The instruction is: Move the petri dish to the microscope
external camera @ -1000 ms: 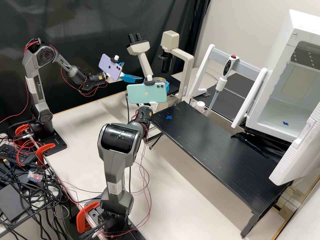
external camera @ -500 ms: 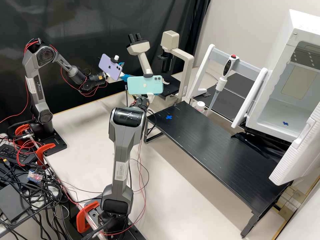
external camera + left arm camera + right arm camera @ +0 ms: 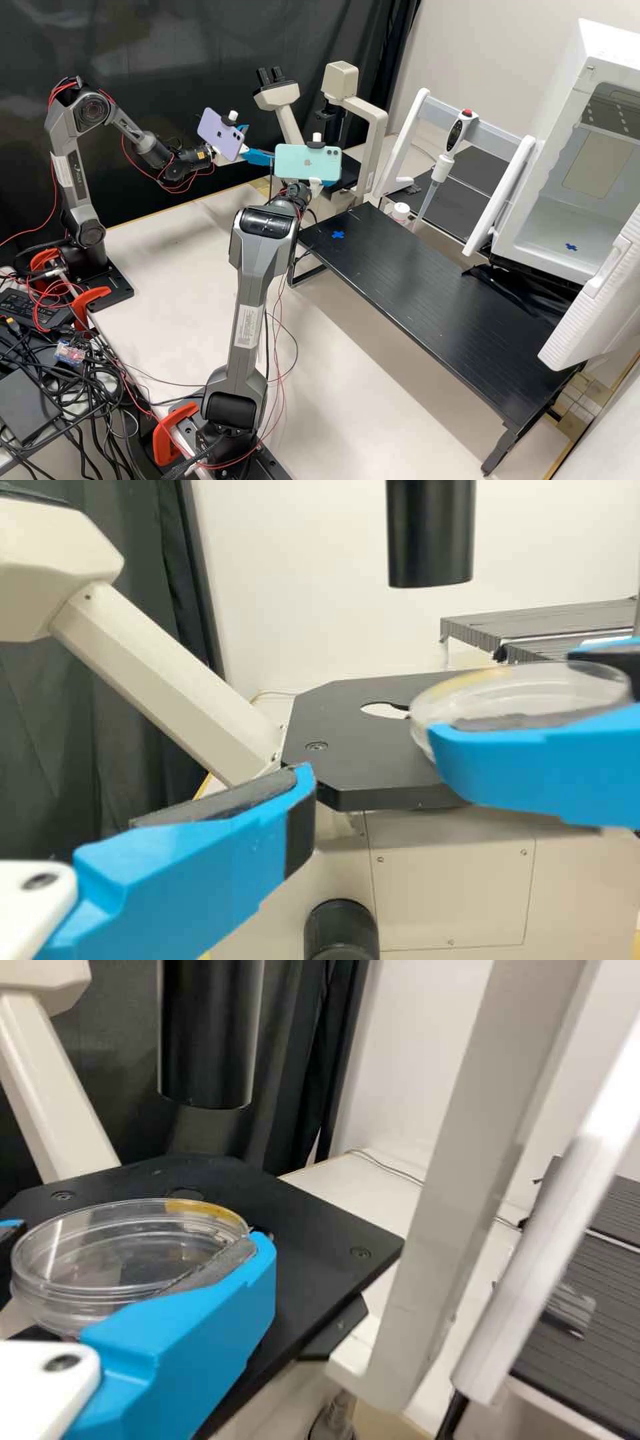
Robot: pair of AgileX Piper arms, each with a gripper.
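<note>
Petri dish (image 3: 125, 1260) held between fingers of right tool (image 3: 329, 182).

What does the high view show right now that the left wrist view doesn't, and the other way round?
High view, absent from left wrist: the purple phone, the mint phone, the pipette with its red button, the open white cabinet and the blue cross on the black stand.

Left wrist view, absent from high: the petri dish between the right gripper's fingers, the hole in the microscope's stage and the dark knob below it.

Both: the microscope, the black curtain and blue parts of the right and left grippers.
</note>
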